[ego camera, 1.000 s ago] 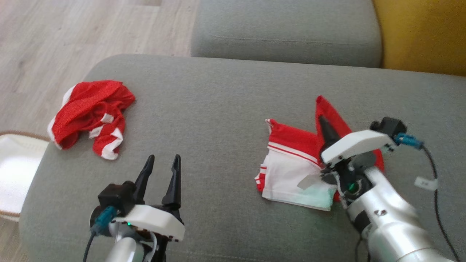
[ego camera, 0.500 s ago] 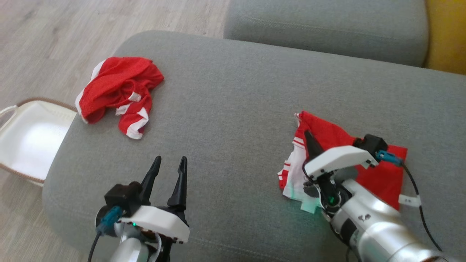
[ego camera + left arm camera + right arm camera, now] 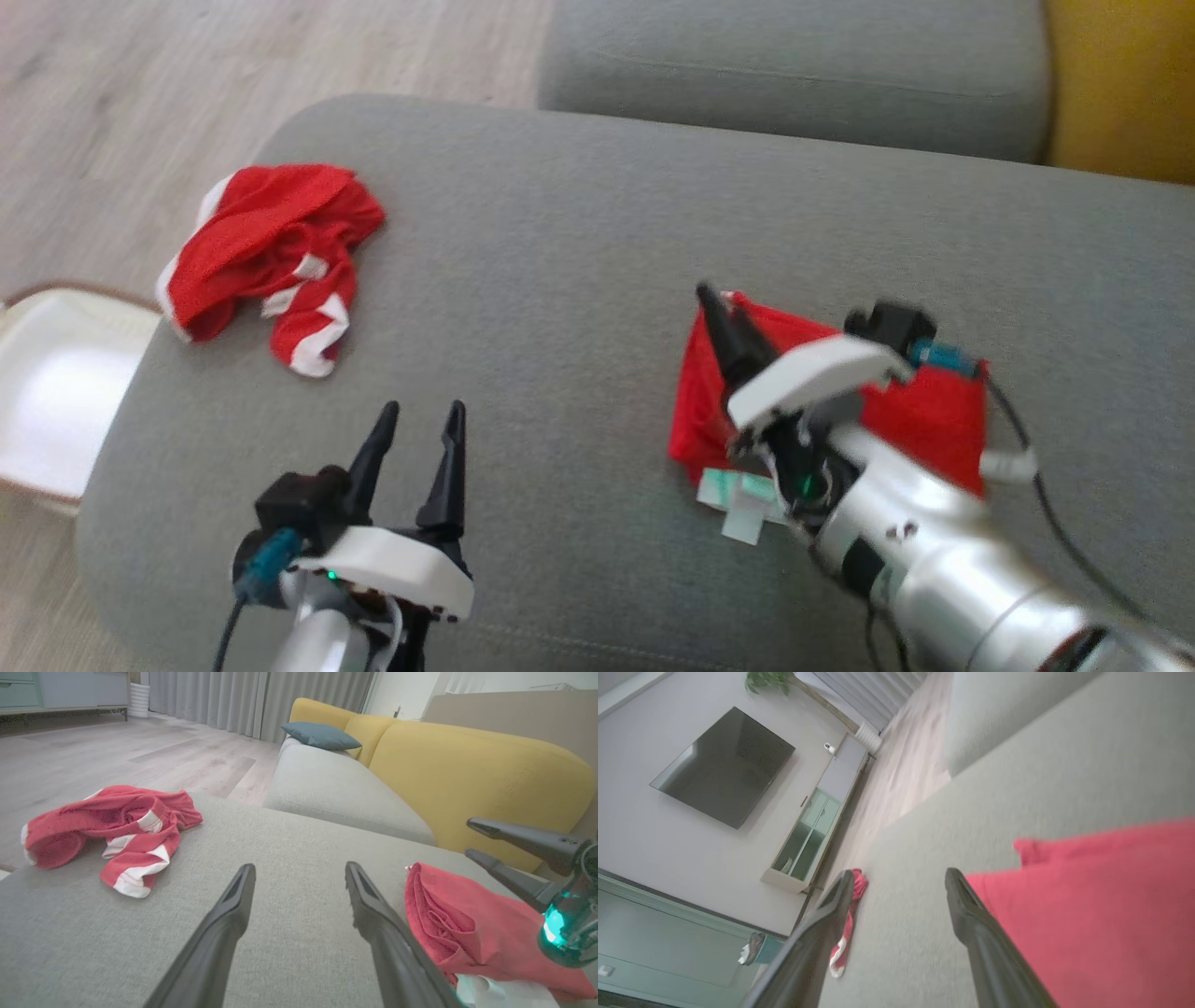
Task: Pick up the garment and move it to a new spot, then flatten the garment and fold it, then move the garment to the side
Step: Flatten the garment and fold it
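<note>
Garment point(image 3: 934, 425) lies folded; right pincer point(image 3: 900, 873) spread above it, holding nothing; left pincer point(image 3: 421, 408) spread.

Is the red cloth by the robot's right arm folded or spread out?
Folded. The red cloth lies as a compact rectangle on the cushion, its layers stacked along one edge.

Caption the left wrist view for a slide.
Open left claw over the grey cushion, crumpled red garment left, folded red garment right.

No text readable anywhere. White tag point(image 3: 1008, 463) hanging beside forearm point(image 3: 943, 560) — too blurred to read. Pale label point(image 3: 744, 509) at garment point(image 3: 934, 420) edge — no print legible. Small dark mark point(image 3: 901, 532) on forearm, perhaps logo.
</note>
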`<state>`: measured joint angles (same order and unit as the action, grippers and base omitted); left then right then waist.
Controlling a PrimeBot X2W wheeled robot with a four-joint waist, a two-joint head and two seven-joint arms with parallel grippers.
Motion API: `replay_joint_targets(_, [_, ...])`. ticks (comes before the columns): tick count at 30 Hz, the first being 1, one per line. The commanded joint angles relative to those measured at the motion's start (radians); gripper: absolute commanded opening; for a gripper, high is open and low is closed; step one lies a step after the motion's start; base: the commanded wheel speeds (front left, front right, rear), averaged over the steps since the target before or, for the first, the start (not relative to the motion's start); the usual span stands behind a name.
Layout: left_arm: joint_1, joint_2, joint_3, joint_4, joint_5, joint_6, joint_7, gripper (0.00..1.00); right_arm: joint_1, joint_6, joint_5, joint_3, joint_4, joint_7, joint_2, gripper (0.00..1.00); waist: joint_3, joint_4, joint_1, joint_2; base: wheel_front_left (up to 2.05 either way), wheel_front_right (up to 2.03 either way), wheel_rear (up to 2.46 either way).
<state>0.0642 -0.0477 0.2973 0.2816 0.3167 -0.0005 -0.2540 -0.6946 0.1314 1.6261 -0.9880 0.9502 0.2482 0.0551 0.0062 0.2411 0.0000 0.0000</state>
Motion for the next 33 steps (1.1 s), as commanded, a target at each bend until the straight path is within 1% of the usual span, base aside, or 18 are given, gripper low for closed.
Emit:
replay_joint_targets(1, [0.035, -0.003, -0.045, -0.041, -0.01, -0.002, -0.008, 1.0, -0.067, -0.001, -0.053, 0.02, -0.01, 0.013, -0.005, 1.0, -0.016, -0.033, 0.0, 0.0, 0.0, 0.0, 0.0])
replay_joint_targets(3, [0.033, -0.003, -0.051, -0.055, -0.01, 0.0, -0.008, 1.0, -0.102, -0.001, -0.166, 0.047, 0.02, 0.013, -0.005, 1.0, -0.022, -0.059, 0.0, 0.0, 0.0, 0.0, 0.0])
replay_joint_targets(6, [0.033, -0.003, -0.06, -0.089, -0.005, 0.007, -0.008, 1.0, -0.14, -0.001, -0.395, 0.113, 0.075, 0.013, -0.001, 1.0, -0.028, -0.098, 0.0, 0.0, 0.0, 0.0, 0.0])
replay_joint_targets(7, [0.034, -0.003, -0.063, -0.102, -0.002, 0.01, -0.008, 1.0, -0.141, -0.001, -0.47, 0.138, 0.082, 0.013, 0.011, 1.0, -0.029, -0.11, 0.0, 0.0, 0.0, 0.0, 0.0])
replay_joint_targets(9, [0.038, -0.003, -0.068, -0.13, 0.007, 0.015, -0.008, 1.0, -0.134, -0.001, -0.633, 0.192, 0.072, 0.013, 0.058, 1.0, -0.03, -0.132, 0.0, 0.0, 0.0, 0.0, 0.0])
replay_joint_targets(10, [0.04, -0.003, -0.072, -0.146, 0.01, 0.02, -0.008, 1.0, -0.122, -0.001, -0.712, 0.227, 0.054, 0.013, 0.084, 1.0, -0.03, -0.142, 0.0, 0.0, 0.0, 0.0, 0.0])
replay_joint_targets(14, [0.04, -0.003, -0.086, -0.192, 0.023, 0.042, -0.008, 1.0, -0.002, -0.001, -0.953, 0.422, -0.059, 0.013, 0.164, 1.0, -0.032, -0.173, 0.0, 0.0, 0.0, 0.0, 0.0])
replay_joint_targets(16, [0.039, -0.003, -0.09, -0.204, 0.022, 0.049, -0.008, 1.0, 0.075, -0.001, -1.082, 0.517, -0.136, 0.013, 0.188, 1.0, -0.031, -0.187, 0.0, 0.0, 0.0, 0.0, 0.0])
replay_joint_targets(17, [0.036, -0.003, -0.094, -0.212, 0.02, 0.054, -0.008, 1.0, 0.16, -0.001, -1.187, 0.623, -0.218, 0.013, 0.185, 1.0, -0.03, -0.199, 0.0, 0.0, 0.0, 0.0, 0.0])
replay_joint_targets(20, [0.026, -0.003, -0.097, -0.215, 0.013, 0.055, -0.008, 1.0, 0.29, -0.001, -1.315, 0.774, -0.35, 0.013, 0.145, 1.0, -0.029, -0.212, 0.0, 0.0, 0.0, 0.0, 0.0])
replay_joint_targets(22, [0.017, -0.003, -0.101, -0.212, 0.005, 0.053, -0.008, 1.0, 0.37, -0.001, -1.386, 0.848, -0.436, 0.013, 0.102, 1.0, -0.028, -0.219, 0.0, 0.0, 0.0, 0.0, 0.0])
replay_joint_targets(24, [0.007, -0.003, -0.107, -0.208, -0.004, 0.052, -0.008, 1.0, 0.439, -0.001, -1.434, 0.899, -0.508, 0.013, 0.06, 1.0, -0.028, -0.224, 0.0, 0.0, 0.0, 0.0, 0.0])
replay_joint_targets(25, [0.007, -0.003, -0.107, -0.208, -0.004, 0.052, -0.008, 1.0, 0.439, -0.001, -1.434, 0.899, -0.508, 0.013, 0.06, 1.0, -0.028, -0.224, 0.0, 0.0, 0.0, 0.0, 0.0])
replay_joint_targets(29, [-0.016, -0.003, -0.114, -0.192, -0.028, 0.044, -0.008, 1.0, 0.542, -0.001, -1.487, 0.949, -0.614, 0.013, 0.014, 1.0, -0.029, -0.229, 0.0, 0.0, 0.0, 0.0, 0.0])
replay_joint_targets(33, [-0.039, -0.003, -0.111, -0.183, -0.057, 0.037, -0.008, 1.0, 0.606, -0.001, -1.509, 0.963, -0.666, 0.014, -0.001, 1.0, -0.031, -0.229, 0.0, 0.0, 0.0, 0.0, 0.0])
